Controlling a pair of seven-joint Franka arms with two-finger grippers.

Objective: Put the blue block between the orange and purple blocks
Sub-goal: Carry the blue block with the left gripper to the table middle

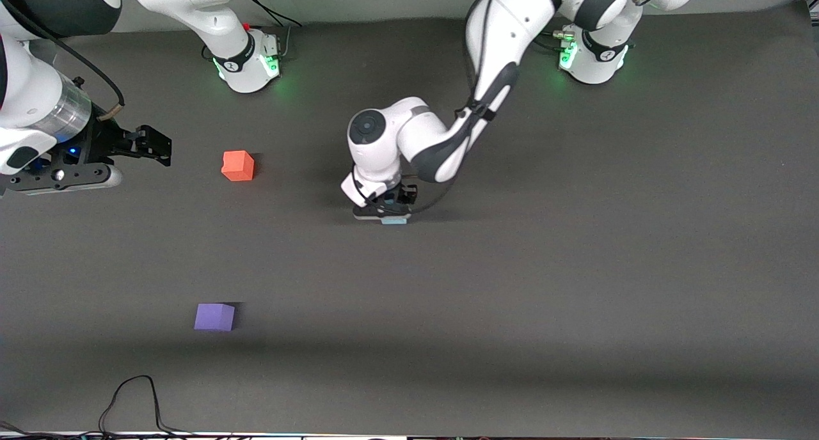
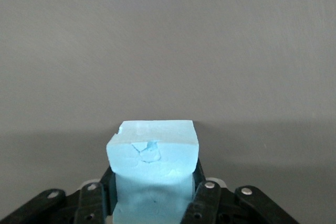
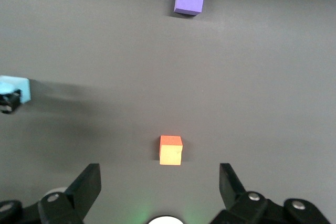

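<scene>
1. Your left gripper (image 1: 391,211) is down at the table (image 1: 576,267) near its middle, with its jaws clamped on the blue block (image 1: 395,220). In the left wrist view the block (image 2: 154,169) sits squeezed between the two black fingers (image 2: 206,199), and its top face shows a small dent.
2. You cannot tell from these views whether the blue block rests on the table or hangs just above it.
3. Your right gripper (image 1: 150,147) waits in the air over the right arm's end of the table, jaws wide apart. In its wrist view the fingers (image 3: 89,184) stand clear of everything.
4. The orange block (image 1: 238,165) sits on the table toward the right arm's end, well apart from the blue block.
5. The purple block (image 1: 215,316) lies nearer the front camera than the orange one, with bare table between the two.
</scene>
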